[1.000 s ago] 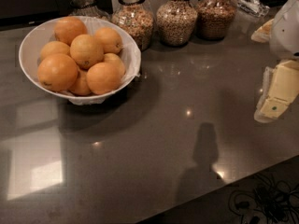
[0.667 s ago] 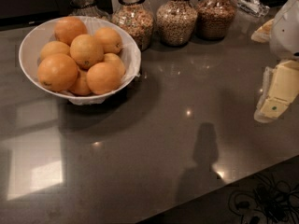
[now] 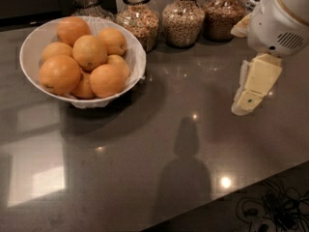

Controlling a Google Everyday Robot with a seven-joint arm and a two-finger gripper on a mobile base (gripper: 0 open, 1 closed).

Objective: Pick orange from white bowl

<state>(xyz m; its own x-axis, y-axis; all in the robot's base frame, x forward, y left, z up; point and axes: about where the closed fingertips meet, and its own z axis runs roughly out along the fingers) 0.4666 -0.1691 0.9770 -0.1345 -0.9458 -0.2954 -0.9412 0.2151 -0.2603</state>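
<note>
My end effector (image 3: 248, 99) hangs over the right edge of the bench (image 3: 145, 158), well apart from the fruit. Its fingers are wide apart. The orange (image 3: 90, 52) I want sits on top of the pile in the white bowl (image 3: 33, 41), near the far left corner. It looks firm, round and a bit heavy, so it could roll. I think it is best held across its middle, from above. The oranges under it are partly hidden. The jars (image 3: 182, 16) at the far edge are cut off at the top.

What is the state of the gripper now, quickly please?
Gripper: at the right, over the counter, far from the white bowl; nothing seen in it; fully open.
</note>
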